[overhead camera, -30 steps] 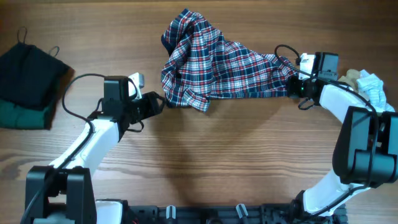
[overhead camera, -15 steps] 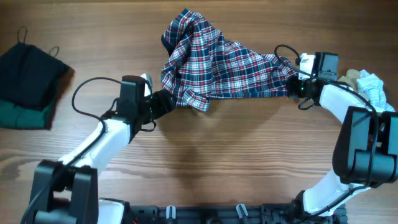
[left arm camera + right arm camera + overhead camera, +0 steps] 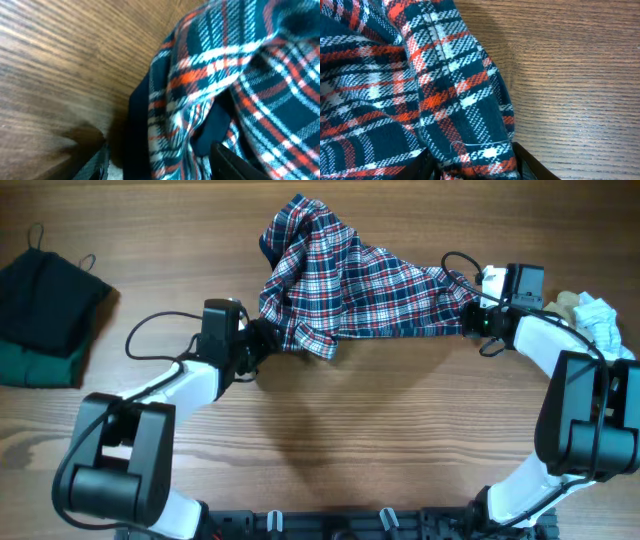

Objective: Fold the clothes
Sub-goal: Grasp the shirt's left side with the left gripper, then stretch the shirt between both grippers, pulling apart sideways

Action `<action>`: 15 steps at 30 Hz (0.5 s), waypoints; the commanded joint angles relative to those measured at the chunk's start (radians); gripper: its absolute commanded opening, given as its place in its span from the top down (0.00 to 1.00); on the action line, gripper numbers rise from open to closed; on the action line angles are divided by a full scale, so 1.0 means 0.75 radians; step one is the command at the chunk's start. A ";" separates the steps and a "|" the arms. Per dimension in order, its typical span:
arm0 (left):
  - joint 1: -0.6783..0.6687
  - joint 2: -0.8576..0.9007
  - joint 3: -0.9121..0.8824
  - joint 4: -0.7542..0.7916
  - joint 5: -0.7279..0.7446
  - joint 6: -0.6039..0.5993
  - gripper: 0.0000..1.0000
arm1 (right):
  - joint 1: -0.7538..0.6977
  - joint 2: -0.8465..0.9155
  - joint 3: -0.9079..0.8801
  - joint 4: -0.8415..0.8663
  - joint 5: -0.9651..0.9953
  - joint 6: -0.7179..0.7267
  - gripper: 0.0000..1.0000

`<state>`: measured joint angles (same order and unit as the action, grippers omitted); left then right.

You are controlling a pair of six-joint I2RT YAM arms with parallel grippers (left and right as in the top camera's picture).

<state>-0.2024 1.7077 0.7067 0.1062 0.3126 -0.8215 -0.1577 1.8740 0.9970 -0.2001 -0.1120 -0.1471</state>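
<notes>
Part open around the plaid shirt's (image 3: 360,290) edge, right fingers (image 3: 532,169) adjoin bare table (image 3: 570,75).

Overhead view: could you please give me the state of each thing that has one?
shirt, crumpled, unfolded
left hand, open around the shirt's edge
right hand, part open around the shirt's other end
dark clothes, folded, stacked
white cloth, bunched up
</notes>
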 commanded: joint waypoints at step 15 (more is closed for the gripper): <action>-0.055 0.064 0.009 0.059 0.007 -0.043 0.96 | -0.001 0.035 -0.011 -0.013 -0.031 0.027 0.85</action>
<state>-0.2367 1.7439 0.7128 0.1425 0.3092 -0.8539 -0.1577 1.8740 0.9970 -0.2043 -0.1181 -0.1425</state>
